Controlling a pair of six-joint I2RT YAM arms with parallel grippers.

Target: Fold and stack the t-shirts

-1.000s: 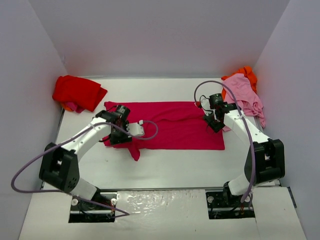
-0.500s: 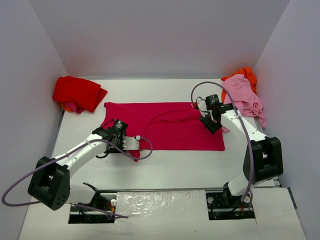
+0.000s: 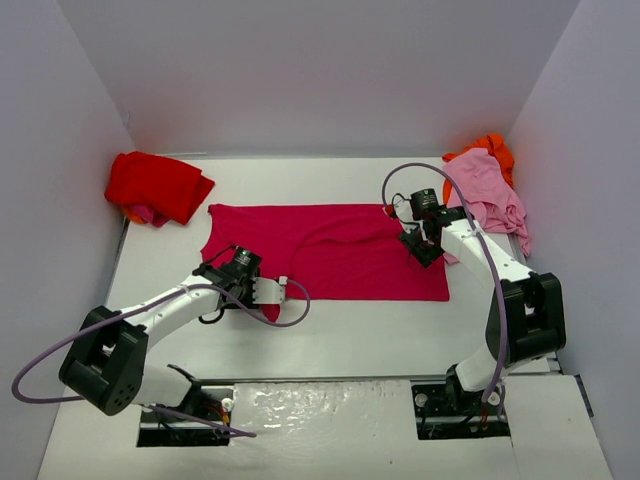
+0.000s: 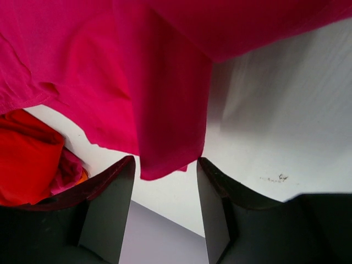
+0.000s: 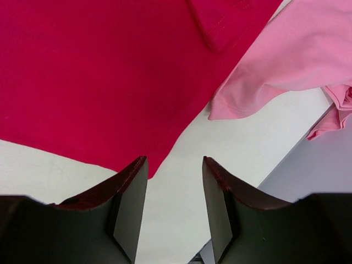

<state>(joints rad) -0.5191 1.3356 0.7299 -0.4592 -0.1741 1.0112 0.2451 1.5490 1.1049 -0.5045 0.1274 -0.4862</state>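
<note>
Top view looks down from behind; wrist views sit close, sharing the crimson shirt (image 3: 340, 260).

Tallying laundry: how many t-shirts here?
About 6: crimson shirt spread mid-table, red, magenta and orange shirts at far left, pink shirt far right, another orange shirt behind it. Others may hide beneath piles.

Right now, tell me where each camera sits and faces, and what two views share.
Top camera: above, behind the arms, facing down on the table; left arm and right arm show.
Left wrist camera: on the left arm, facing past the open left gripper at the crimson shirt and red shirt.
Right wrist camera: on the right arm, facing past the open right gripper at the crimson shirt and pink shirt.
Shared: both wrist views show the crimson shirt.
</note>
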